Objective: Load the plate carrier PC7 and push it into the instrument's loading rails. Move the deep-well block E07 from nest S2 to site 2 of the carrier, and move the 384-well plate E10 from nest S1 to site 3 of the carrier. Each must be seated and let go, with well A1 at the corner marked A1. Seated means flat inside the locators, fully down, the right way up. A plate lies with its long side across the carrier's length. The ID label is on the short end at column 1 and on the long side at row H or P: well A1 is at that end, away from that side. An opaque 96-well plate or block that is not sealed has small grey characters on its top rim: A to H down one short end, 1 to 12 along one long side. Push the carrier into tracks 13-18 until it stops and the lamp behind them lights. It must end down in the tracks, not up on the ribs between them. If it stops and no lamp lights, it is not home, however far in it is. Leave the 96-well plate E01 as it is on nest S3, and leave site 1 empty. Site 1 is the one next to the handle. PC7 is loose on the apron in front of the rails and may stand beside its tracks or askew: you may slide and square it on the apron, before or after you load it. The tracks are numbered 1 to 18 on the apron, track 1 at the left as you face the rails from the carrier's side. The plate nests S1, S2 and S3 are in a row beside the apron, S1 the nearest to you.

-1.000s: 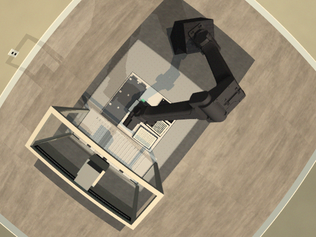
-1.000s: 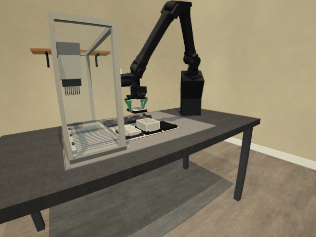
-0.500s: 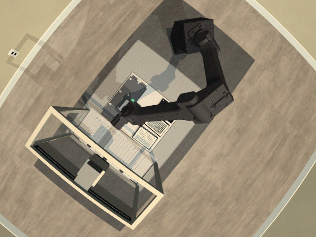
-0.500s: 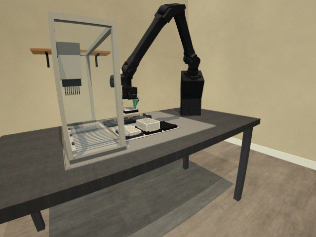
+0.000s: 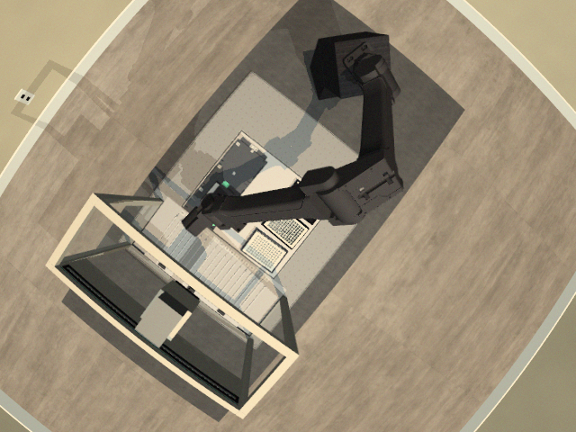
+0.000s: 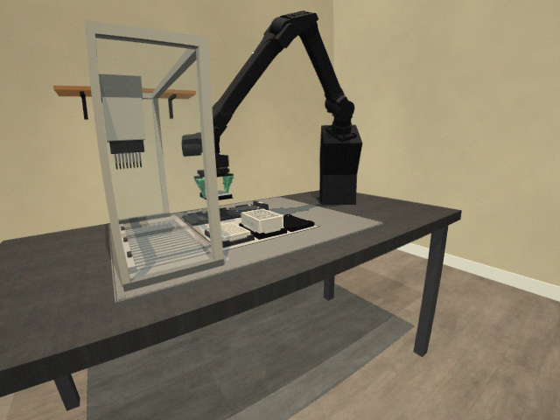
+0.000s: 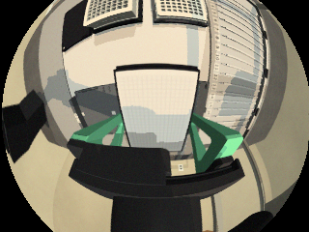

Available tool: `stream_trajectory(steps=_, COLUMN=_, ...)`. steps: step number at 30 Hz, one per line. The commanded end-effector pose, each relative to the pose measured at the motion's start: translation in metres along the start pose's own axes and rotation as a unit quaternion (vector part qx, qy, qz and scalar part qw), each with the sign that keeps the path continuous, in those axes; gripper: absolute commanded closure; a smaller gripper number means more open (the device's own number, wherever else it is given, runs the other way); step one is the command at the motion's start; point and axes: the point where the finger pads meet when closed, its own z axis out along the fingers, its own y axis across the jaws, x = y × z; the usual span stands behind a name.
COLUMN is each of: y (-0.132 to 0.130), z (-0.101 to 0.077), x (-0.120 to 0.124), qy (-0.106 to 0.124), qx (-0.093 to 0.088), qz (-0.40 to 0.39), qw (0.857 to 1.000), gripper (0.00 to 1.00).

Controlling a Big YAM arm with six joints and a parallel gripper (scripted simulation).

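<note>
— On the dark table (image 6: 384, 217), what is the largest thing?

— That is the instrument's tall glass-sided frame (image 6: 144, 36), with its ribbed loading rails at the bottom. My black arm (image 6: 253, 67) reaches over from its pedestal and stops just beside the frame.

— Where is the carrier?

— Carrier PC7 (image 5: 241, 160) lies as a dark slab on the apron in front of the rails. It is not yet pushed in. I judge that I hang above its rail-side end, though my own arm hides the exact site from above.

— And the plates?

— Deep-well block E07 (image 6: 262, 220) sits in the middle nest, white and tall. The 96-well plate E01 (image 6: 233, 231) lies flat beside it, nearer the frame. Nest S1 (image 6: 299, 222) shows bare and black.

— What do your jaws have?

— My gripper (image 6: 216, 185) is clamped on the 384-well plate E10 (image 7: 156, 103). The green fingers press on two opposite edges and hold it level, well above the carrier.

— So which step is this?

— Carrying E10 to site 3, I judge. Next I need to line the plate up square over the locators and check the A1 corner, which I cannot read from here. Then I lower it fully down and let go.
</note>
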Motion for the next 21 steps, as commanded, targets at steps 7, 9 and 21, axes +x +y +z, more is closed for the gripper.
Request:
stream_trajectory(steps=7, y=-0.04, z=-0.015, x=0.027, qy=0.003, qx=0.019, qz=-0.014, qw=1.0, gripper=1.0)
stream_trajectory(steps=9, y=-0.046, z=-0.016, x=0.033, qy=0.004, qx=0.02, qz=-0.014, qw=1.0, gripper=1.0)
stream_trajectory(steps=21, y=-0.085, z=-0.029, x=0.025, qy=0.002, qx=0.032, qz=-0.041, qw=0.999, gripper=1.0)
